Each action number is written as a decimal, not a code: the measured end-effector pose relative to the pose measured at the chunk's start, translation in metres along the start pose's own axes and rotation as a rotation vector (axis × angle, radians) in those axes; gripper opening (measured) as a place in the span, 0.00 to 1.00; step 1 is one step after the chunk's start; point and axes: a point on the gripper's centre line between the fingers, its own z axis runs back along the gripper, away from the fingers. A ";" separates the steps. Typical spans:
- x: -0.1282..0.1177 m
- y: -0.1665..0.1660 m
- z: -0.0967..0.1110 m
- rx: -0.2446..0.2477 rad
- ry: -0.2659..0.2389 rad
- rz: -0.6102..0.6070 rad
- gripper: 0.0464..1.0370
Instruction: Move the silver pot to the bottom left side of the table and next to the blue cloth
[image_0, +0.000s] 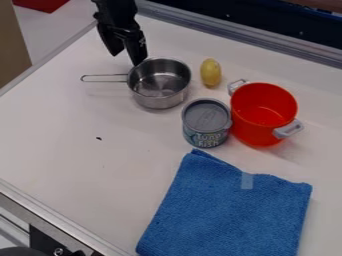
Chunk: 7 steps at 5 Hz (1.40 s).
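"Where does the silver pot stand, with the view's middle as clock centre?"

"Upright near 12 o'clock, its wire handle extending toward 9. The blue cloth lies at 5. Note the can between them, beside the red pot at 3."

"And your own part?"

"My gripper hangs at 11 o'clock, tips down by the silver pot's rim. My jaws are parted moderately, with nothing held between them. Whether one tip touches the rim, I cannot tell."

"How much is done?"

"The approach, I judge; no more. The pot rests on the upper part of the table, well apart from the cloth."

"What remains?"

"Grasp, transfer, release. I need to set my tips astride the rim, close, carry the pot toward 7 o'clock, place it just beside the cloth's left edge and let go. A straight route downward avoids the can."
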 end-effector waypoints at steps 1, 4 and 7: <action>0.002 -0.004 -0.006 0.020 0.009 0.004 0.96; -0.015 -0.013 -0.027 0.105 0.033 0.142 0.36; -0.028 -0.016 -0.024 0.124 0.067 0.240 0.02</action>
